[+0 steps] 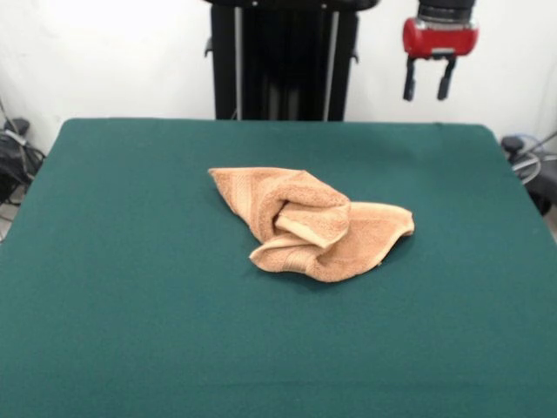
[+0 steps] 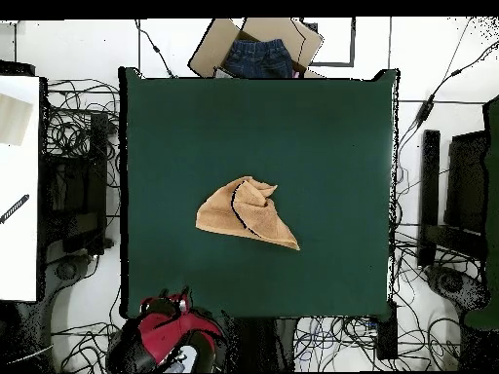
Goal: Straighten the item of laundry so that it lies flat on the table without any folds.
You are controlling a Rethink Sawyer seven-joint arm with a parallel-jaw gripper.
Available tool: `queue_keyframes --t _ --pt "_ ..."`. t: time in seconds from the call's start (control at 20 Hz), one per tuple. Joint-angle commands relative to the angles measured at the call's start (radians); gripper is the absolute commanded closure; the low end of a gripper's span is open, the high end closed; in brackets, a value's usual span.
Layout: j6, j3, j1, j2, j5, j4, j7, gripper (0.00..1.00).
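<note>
Crumpled towel (image 1: 312, 224) mid-table (image 1: 130, 305); gripper (image 1: 428, 79) raised apart.

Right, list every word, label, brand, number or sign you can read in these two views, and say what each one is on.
There is no readable text in either view.
The towel shows only woven border bands, no tag or print.
The table has a plain green top.
The gripper, raised clear of the table with its jaws apart, and the red part of the arm above it show no legible marking.
The cardboard box past the table's far edge shows no print.
</note>
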Motion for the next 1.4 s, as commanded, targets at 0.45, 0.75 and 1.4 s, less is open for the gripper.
queue_keyframes --t 0.45,0.75,1.4 --pt "-0.059 -0.017 0.026 0.056 0.105 -0.031 0.187 0.00" --pt "-0.086 -0.009 -0.008 0.082 0.080 -0.037 0.173 0.00" --pt "-0.123 0.050 -0.182 0.102 -0.045 -0.028 0.103 0.00"
